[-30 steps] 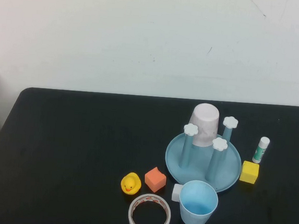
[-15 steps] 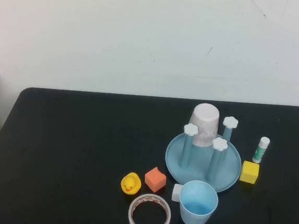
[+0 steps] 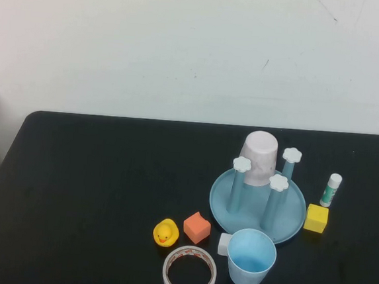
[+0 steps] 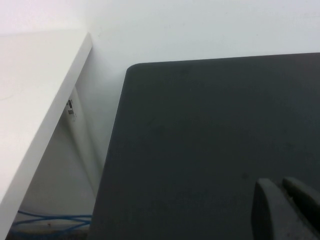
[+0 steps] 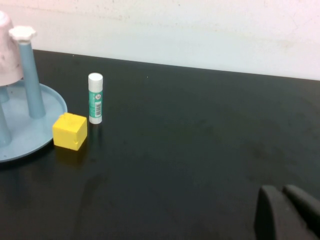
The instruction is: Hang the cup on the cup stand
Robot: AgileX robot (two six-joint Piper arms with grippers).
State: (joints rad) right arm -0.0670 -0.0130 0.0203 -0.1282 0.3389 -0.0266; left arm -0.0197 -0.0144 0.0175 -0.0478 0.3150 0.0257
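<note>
High view: cup (image 3: 251,258) upright at the table's (image 3: 92,193) near edge, just beside the cup stand (image 3: 258,202), untouched; left hand (image 4: 287,207) and right hand (image 5: 287,210) parked with fingers together, well apart from it; advisable: open wide, grip its wall, invert over 1 free post.

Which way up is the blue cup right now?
Upright, mouth up: the cup stands on the table near the cup stand, its inside visible. Left gripper and right gripper are away, fingers together.
</note>
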